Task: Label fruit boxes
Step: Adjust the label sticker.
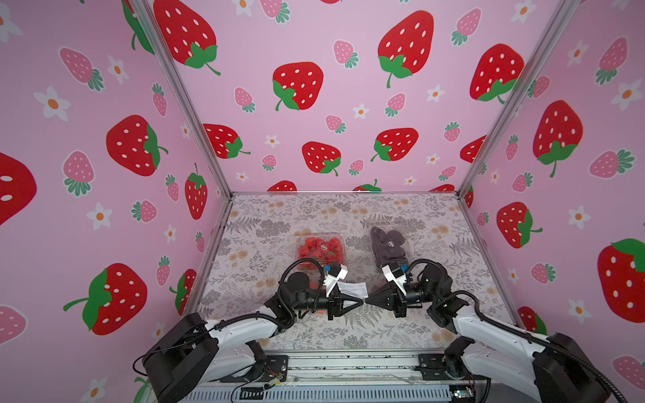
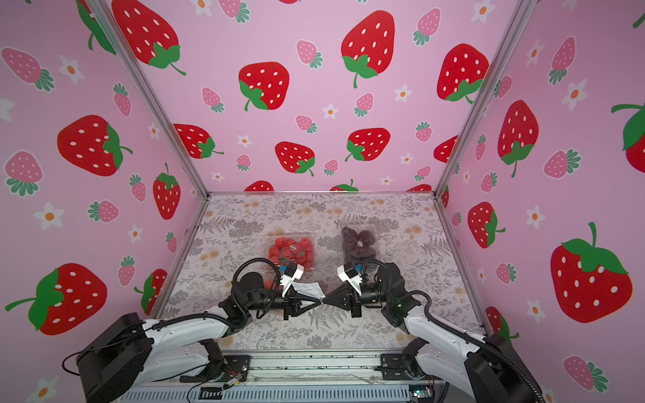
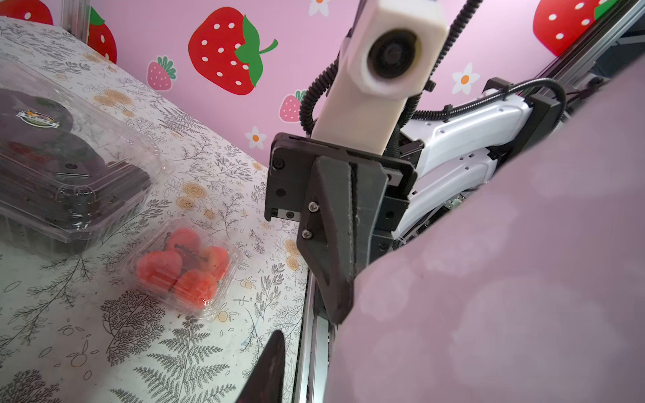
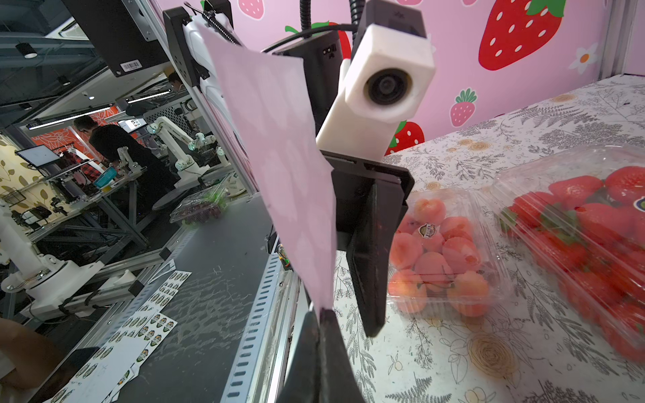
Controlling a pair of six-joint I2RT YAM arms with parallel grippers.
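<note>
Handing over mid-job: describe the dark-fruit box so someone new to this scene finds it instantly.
Start at the floral table inside the strawberry-print booth. In both top views, look mid-table just beyond the white right wrist camera: that clear clamshell is the dark-fruit box. Its fruit is purple-black, while the strawberry box beside it is bright red.

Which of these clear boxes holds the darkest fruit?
The box of purple-black fruit, beside the strawberry box; the rest hold red or orange fruit.

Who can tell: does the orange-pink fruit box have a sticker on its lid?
Yes, a round sticker shows on the orange-pink fruit box lid.
</note>
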